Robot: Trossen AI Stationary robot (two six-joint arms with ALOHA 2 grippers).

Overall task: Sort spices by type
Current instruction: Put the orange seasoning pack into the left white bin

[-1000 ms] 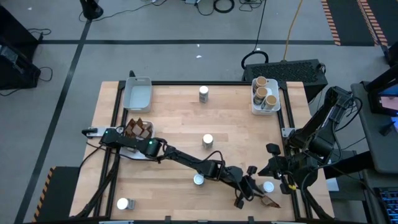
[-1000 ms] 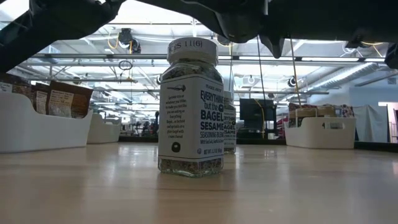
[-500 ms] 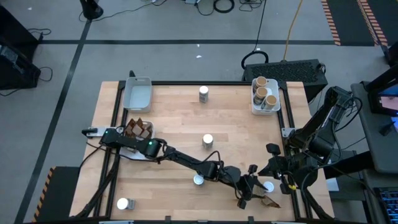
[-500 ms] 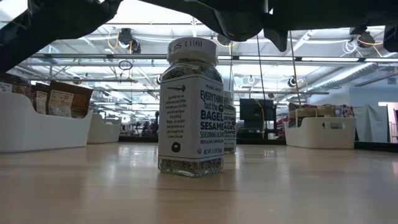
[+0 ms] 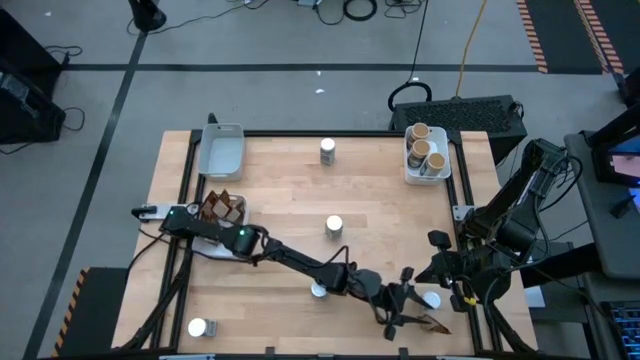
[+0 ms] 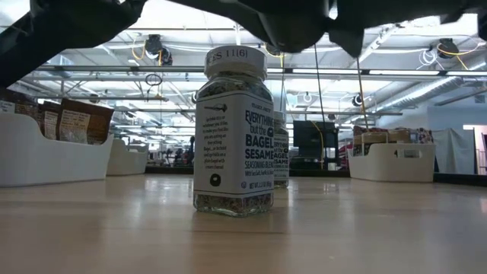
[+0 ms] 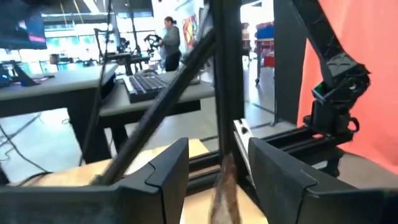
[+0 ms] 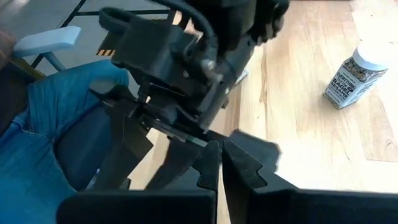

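My left arm reaches across the table to its near right corner. Its gripper (image 5: 404, 316) (image 7: 219, 167) is open, one finger on each side of a small brown crinkled packet (image 5: 432, 324) (image 7: 222, 194) that lies on the table. My right gripper (image 5: 441, 272) (image 8: 219, 160) waits, shut, at the right edge beside a white-lidded jar (image 5: 432, 299). Other white-lidded jars stand upright at the far side (image 5: 327, 150), mid-table (image 5: 334, 227) (image 6: 232, 137), near side (image 5: 319, 290) and near left corner (image 5: 198, 327).
A white tray (image 5: 222, 153) sits at the far left. Another tray (image 5: 208, 248) (image 6: 46, 156) at the left edge holds brown packets (image 5: 222, 208). A tray (image 5: 408, 170) at the far right holds cork-topped jars (image 5: 425, 150). A person's leg in jeans (image 8: 37, 124) is beside the table.
My left gripper has risen a little, beside the brown packet, staying open. The packet and the jars have kept their places.
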